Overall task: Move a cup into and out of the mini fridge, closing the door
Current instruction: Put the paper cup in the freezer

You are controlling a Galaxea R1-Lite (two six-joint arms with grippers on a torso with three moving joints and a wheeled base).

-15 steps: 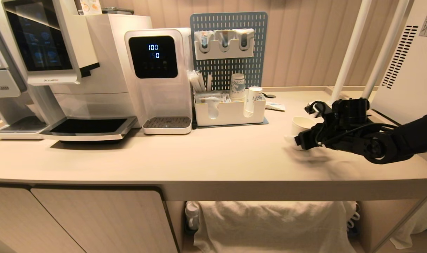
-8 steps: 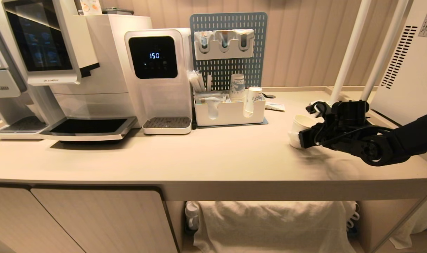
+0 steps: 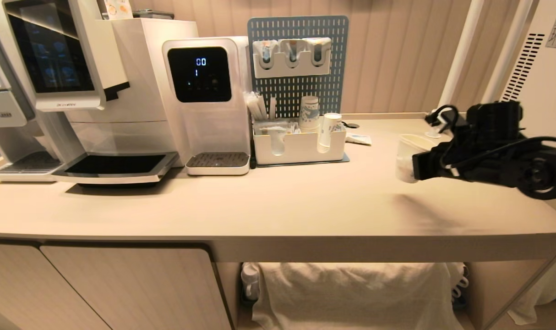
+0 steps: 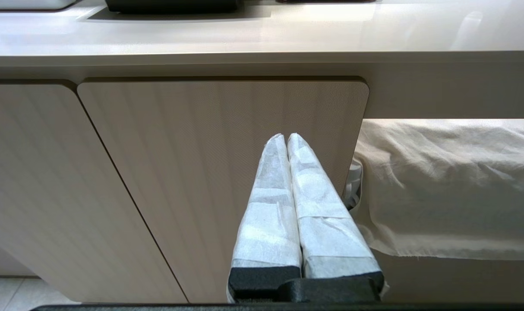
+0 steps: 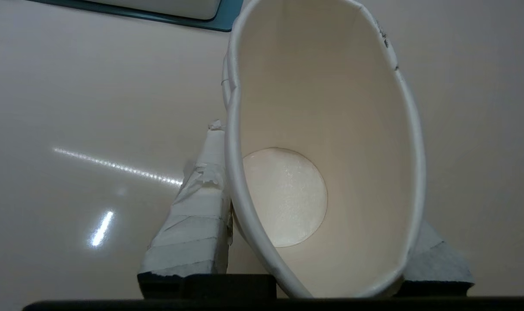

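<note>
Cup: small white tapered paper cup (image 3: 407,158), upright, held above the beige tabletop (image 3: 278,201) at its right end; a faint shadow lies on the surface below it. The print on its side cannot be made out.
Cup contents: the right wrist view looks straight into the cup (image 5: 326,164); pale inner wall and round base, nothing inside. Rim squeezed into an oval.
Right pincer: black right pincer (image 3: 413,166) grasping the cup, one white-taped finger (image 5: 193,224) against each side of the wall.
Left pincer: left pincer (image 4: 286,138) clenched, taped fingers pressed together, holding nothing; it hangs below the tabletop edge, before a pale wood-grain cabinet door (image 4: 219,172) and beside a cream cloth (image 4: 447,185).
Organiser: white open-topped organiser box (image 3: 301,146) at the foot of a grey-blue pegboard (image 3: 297,64); it holds stacked paper cups with blue print (image 3: 309,114), a second white stack (image 3: 329,130) and sachets.
Pegboard holder: white three-slot holder (image 3: 291,57); contents too small to tell.
Machines: white water dispenser with black display (image 3: 207,101); large white coffee machine (image 3: 90,91) on the robot's left.
Fridge: a white vented cabinet (image 3: 539,73) at the right edge; cannot tell what it is.
</note>
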